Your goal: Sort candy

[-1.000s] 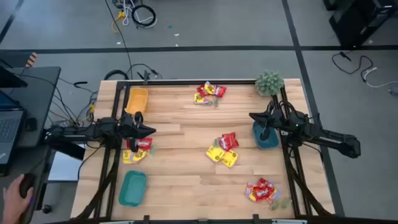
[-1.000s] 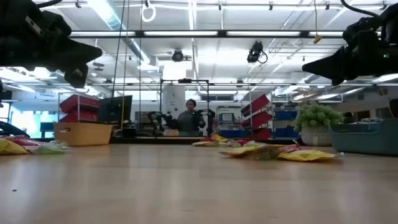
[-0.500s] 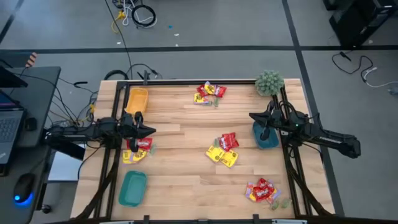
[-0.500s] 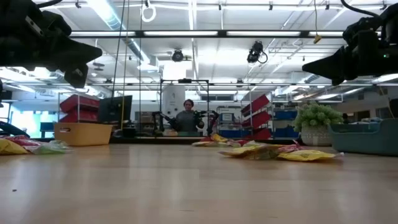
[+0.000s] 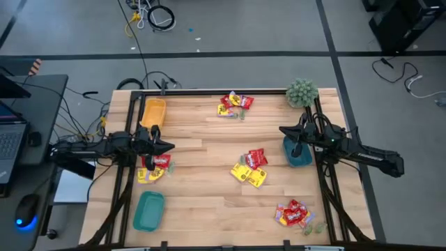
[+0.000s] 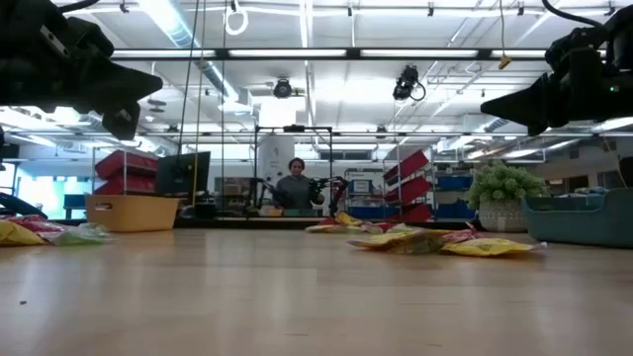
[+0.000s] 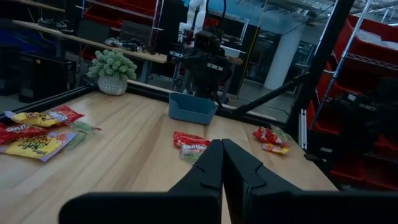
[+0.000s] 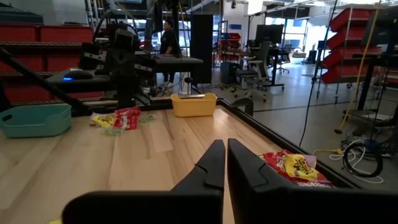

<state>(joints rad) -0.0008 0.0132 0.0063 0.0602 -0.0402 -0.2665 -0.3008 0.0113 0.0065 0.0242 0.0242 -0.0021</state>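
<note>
Candy lies in several small heaps of red and yellow packets on the wooden table: a far heap (image 5: 234,103), a centre heap (image 5: 251,167), a near-right heap (image 5: 293,213) and a left heap (image 5: 153,167). My left gripper (image 5: 171,146) is shut and empty, held above the table next to the left heap. My right gripper (image 5: 282,130) is shut and empty, held above the table next to the blue tray (image 5: 298,152). Both sets of fingers show closed in the wrist views, the left (image 7: 221,144) and the right (image 8: 221,144).
A yellow tray (image 5: 153,111) stands at the far left, a teal tray (image 5: 148,210) at the near left and a fuzzy green plant (image 5: 302,92) at the far right corner. A black frame (image 5: 209,91) runs along the table's edges. A person stands in the room behind (image 6: 295,186).
Neither arm and no candy has moved. A person's hand at the desk left of the table has gone out of view.
</note>
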